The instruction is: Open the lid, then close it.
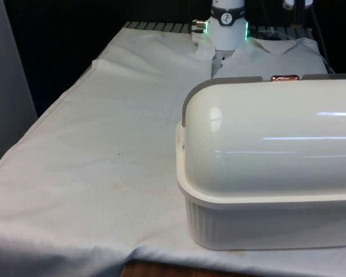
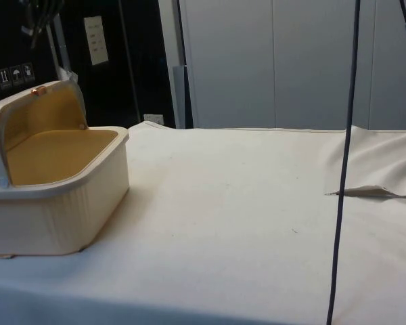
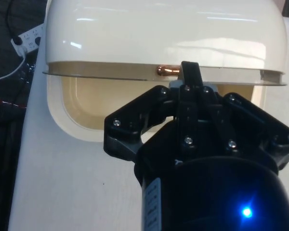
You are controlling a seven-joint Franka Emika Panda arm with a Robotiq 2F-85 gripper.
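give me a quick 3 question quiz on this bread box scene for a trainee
1. True or false: the bread box lid is fully shut.
2. Which colour is the small handle on the lid's edge? A) copper B) blue C) green
3. Fill in: the box stands on a white ____.

Key: 1. false, the side view shows the lid rolled back and the tan inside open. 2. A. 3. cloth.

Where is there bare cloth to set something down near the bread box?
Bare cloth runs wide beside the bread box on the front view's left, and out from its open mouth in the side view. It is crowded at the lid's copper handle, where the gripper sits.
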